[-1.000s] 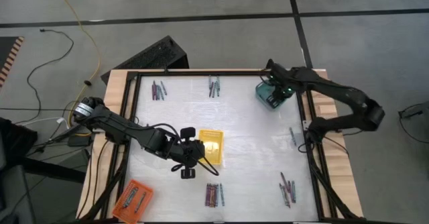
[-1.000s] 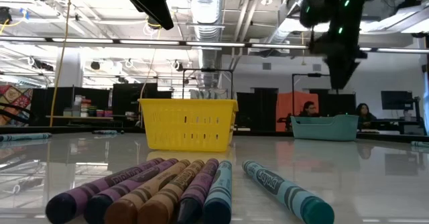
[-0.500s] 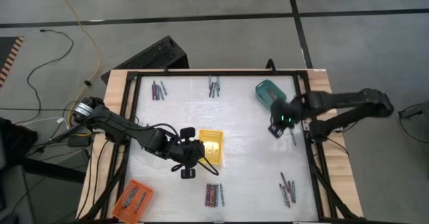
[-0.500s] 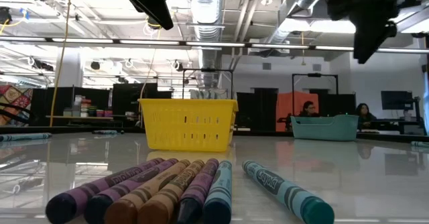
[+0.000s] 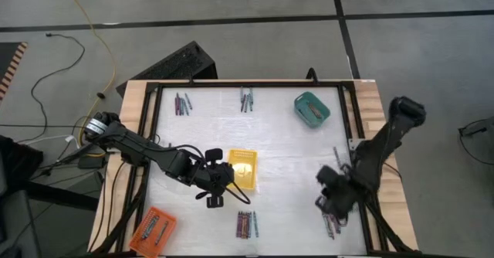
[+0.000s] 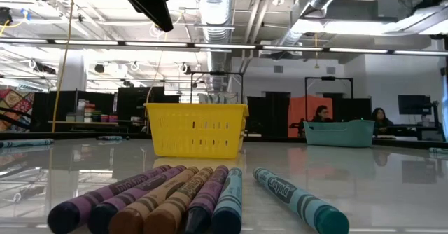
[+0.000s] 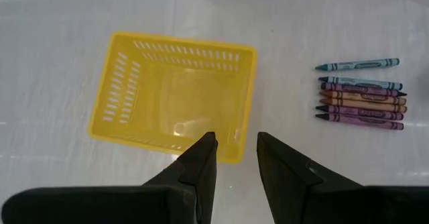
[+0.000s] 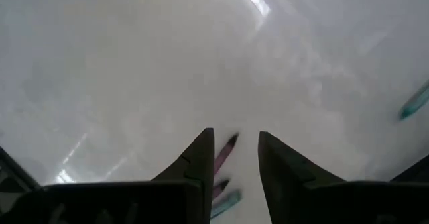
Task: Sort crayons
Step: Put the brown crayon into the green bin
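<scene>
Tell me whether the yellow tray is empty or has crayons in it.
Empty. The left wrist view looks straight into the yellow tray and shows only its bare bottom; crayons lie on the table beside it.

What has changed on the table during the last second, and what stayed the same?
The right tool left the teal tray at the far right corner and swung toward the near right side; it now hangs over the crayons there, holding nothing, fingers apart. The left tool stayed above the yellow tray, also with fingers apart. No tray or crayon moved.

A yellow tray [image 5: 242, 168] sits mid-table, a teal tray [image 5: 312, 109] far right, an orange tray [image 5: 153, 227] near left.
</scene>
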`<action>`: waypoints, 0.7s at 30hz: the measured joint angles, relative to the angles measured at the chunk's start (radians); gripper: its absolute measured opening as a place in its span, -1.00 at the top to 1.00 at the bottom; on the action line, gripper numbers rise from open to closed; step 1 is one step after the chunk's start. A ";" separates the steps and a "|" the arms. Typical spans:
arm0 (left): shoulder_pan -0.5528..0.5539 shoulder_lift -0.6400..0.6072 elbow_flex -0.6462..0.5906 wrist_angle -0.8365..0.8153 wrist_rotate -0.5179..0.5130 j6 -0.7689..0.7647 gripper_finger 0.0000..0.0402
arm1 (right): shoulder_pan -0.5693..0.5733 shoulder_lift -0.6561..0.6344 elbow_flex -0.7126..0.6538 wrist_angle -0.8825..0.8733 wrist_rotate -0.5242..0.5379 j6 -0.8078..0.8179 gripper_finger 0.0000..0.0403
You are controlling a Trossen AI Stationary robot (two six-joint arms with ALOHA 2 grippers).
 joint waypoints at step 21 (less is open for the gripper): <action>0.000 0.000 0.000 0.000 -0.002 -0.013 0.51 | 0.223 0.429 0.213 0.067 -0.079 0.395 0.47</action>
